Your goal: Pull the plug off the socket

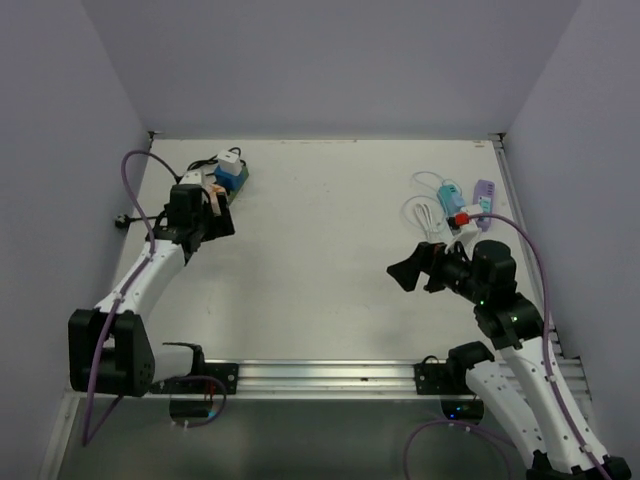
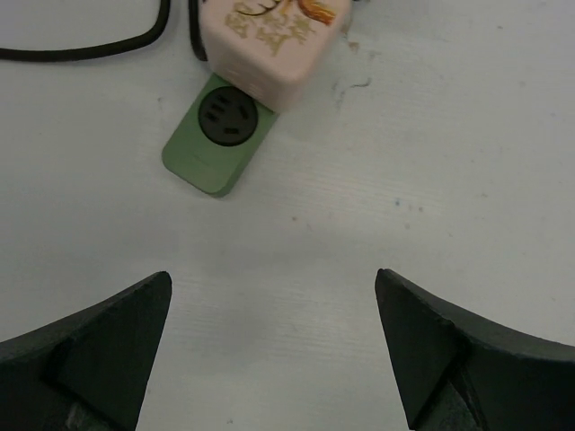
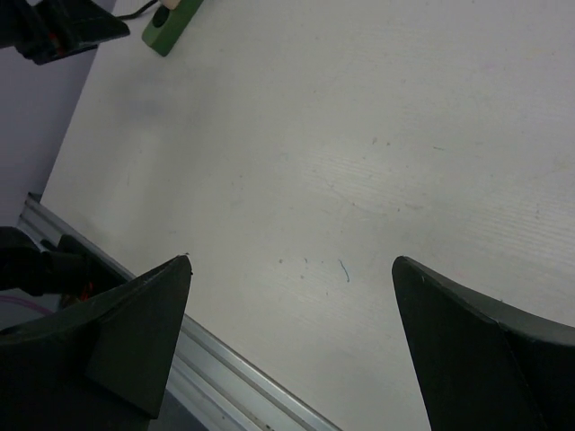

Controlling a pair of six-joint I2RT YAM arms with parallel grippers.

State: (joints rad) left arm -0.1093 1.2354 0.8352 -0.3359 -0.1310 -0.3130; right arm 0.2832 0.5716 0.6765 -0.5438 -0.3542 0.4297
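The work cell is enclosed by lavender walls [image 1: 330,60] on three sides. A white counter [image 1: 320,230] is laid between them, and an aluminium rail [image 1: 330,374] is fixed along its near edge.

The left arm [image 1: 150,270] is extended toward the far left corner of the counter. The right arm [image 1: 512,322] is bent over the right side and is pointed toward the left.

The left jaws are spread fully apart, and nothing is held between them. They are positioned above bare counter, just on the near side of the socket. The right jaws are likewise spread fully apart and nothing is gripped. They are located well apart from the socket.

The green socket strip [image 2: 212,154] is laid flat in the far left corner of the counter. One free outlet is exposed at its near end in the left wrist view. The pink plug [image 2: 269,40], a block printed with a gold and orange pattern, is seated on the strip just beyond that outlet. A black cable [image 2: 90,49] is run across the counter to the left of the plug.

In the top view, a blue block [image 1: 230,178] and a white block [image 1: 228,157] are seen at the far end of the strip. A cluster of white cables and small adapters [image 1: 445,205] is placed at the far right.
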